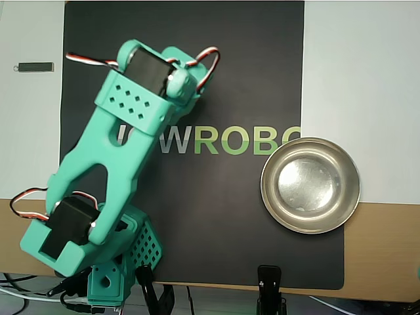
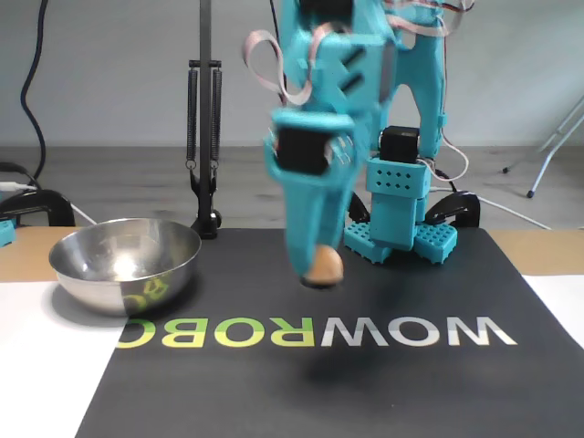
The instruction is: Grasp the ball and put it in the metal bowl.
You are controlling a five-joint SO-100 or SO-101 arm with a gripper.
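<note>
In the fixed view the small tan ball (image 2: 323, 267) hangs above the black mat, held at the tip of my teal gripper (image 2: 317, 270), which is shut on it. The metal bowl (image 2: 125, 264) stands to the left in that view, well apart from the ball, with nothing in it. From overhead the arm (image 1: 125, 138) covers the ball and the gripper's fingers, so neither shows there. The shiny bowl (image 1: 310, 185) sits at the mat's right edge in the overhead view, far right of the arm's wrist.
A black mat (image 1: 230, 216) with white and green lettering covers the table's middle. Black clamps (image 1: 269, 289) stand at the near edge overhead. A lamp stand (image 2: 204, 137) rises behind the bowl in the fixed view. A small dark bar (image 1: 34, 66) lies at upper left.
</note>
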